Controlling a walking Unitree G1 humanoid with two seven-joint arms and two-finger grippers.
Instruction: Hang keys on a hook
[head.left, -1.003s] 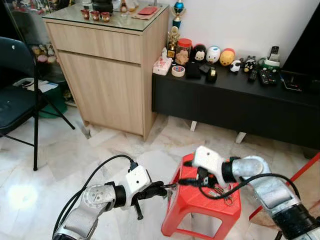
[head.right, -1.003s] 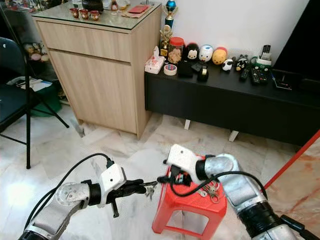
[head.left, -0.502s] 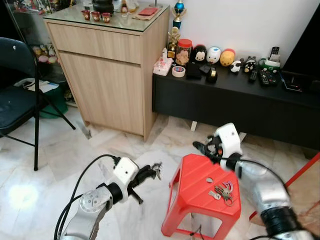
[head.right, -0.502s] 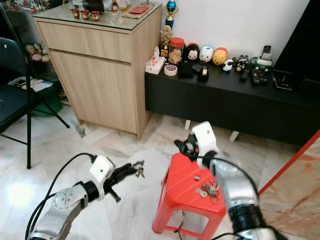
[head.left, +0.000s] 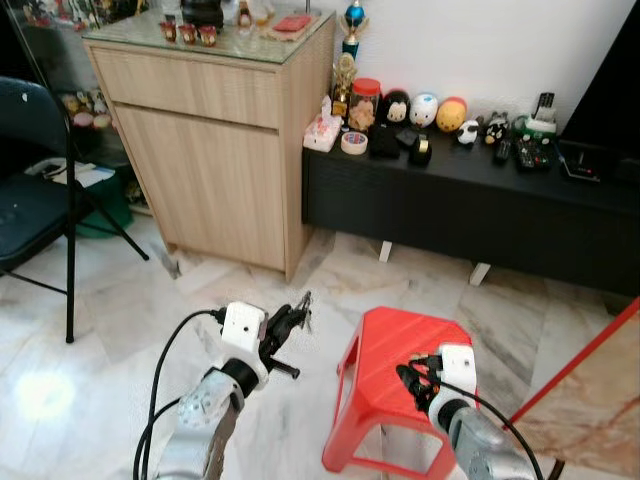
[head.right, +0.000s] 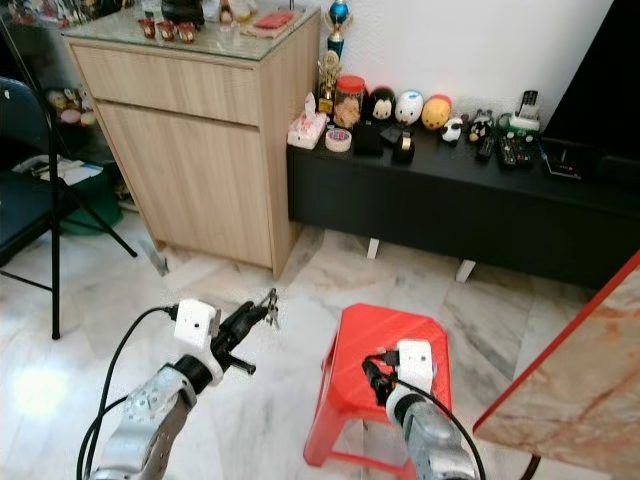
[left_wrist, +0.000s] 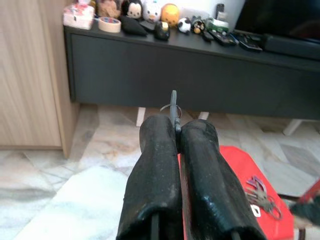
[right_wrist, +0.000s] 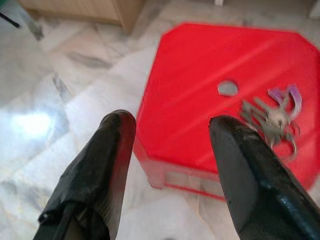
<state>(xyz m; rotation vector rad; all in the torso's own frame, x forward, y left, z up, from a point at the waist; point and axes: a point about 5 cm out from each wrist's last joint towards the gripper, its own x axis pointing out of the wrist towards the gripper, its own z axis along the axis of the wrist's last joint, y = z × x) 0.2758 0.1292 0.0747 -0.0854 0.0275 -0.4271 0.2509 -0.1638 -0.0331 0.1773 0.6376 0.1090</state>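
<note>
My left gripper (head.left: 297, 313) is clamped on a set of keys (head.right: 270, 301), held up to the left of the red stool (head.left: 395, 350). My right gripper (right_wrist: 170, 145) is spread apart above the stool, where another key bunch (right_wrist: 272, 117) lies. I judge the carrying step is in hand; next I must find a hook.

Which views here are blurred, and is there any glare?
Right wrist view: soft motion blur over the red plastic stool and the bunch of metal keys. Left wrist view: sharp. Left eye view: a bright glare patch on the white marble floor.
</note>
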